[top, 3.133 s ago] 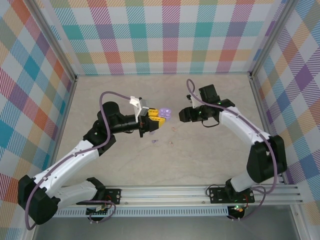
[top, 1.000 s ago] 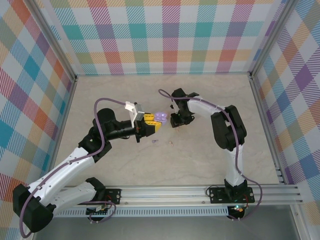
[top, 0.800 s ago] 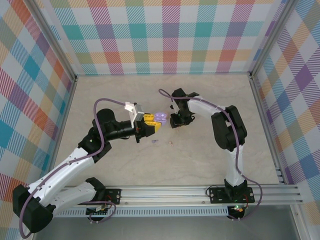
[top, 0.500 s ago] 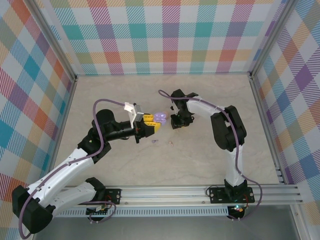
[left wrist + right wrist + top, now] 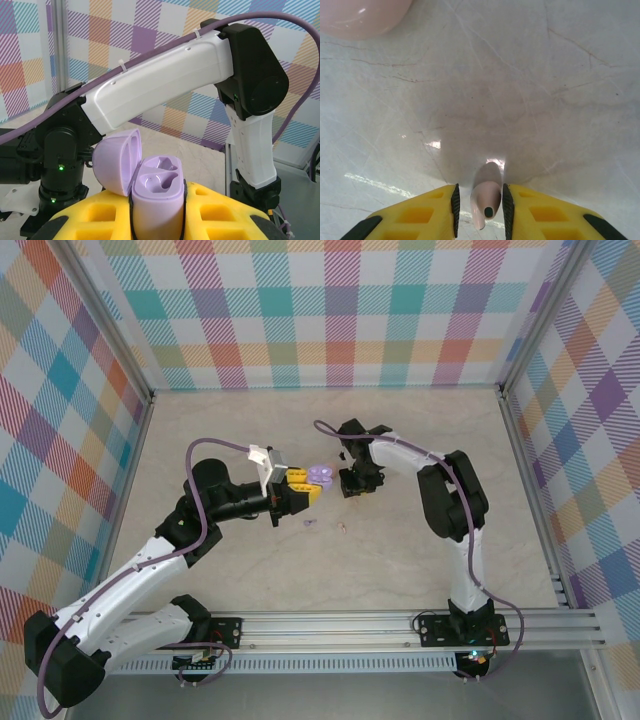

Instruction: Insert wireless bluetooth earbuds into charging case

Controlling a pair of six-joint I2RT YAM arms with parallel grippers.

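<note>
Swinging in from the right side of the table, the right arm has come down beside the held case, and its jaws have narrowed over the last second. Between them lies a tiny pale pinkish-beige stemmed earbud (image 5: 487,200), flat on the marbled beige table (image 5: 545,100), its dark tip pointing back at the right gripper (image 5: 480,196). The yellow pads flank it closely, one seemingly touching and a sliver of gap showing at the other; whether they grip it yet I cannot tell. The bud looks feather-light, hard and glossy, so it would likely squirt out of a skewed squeeze. A gentle pinch across the bulb, square to the pads, seems safest, leaving the stem free to enter a socket. To its left, the left gripper (image 5: 305,490) is clamped on the open lilac plastic charging case (image 5: 159,187), its lid (image 5: 117,160) flipped back and both sockets empty. A small purple earbud (image 5: 309,523) lies on the table just below that case. A pale pink rounded shell (image 5: 360,15) sits beyond the pale bud.
</note>
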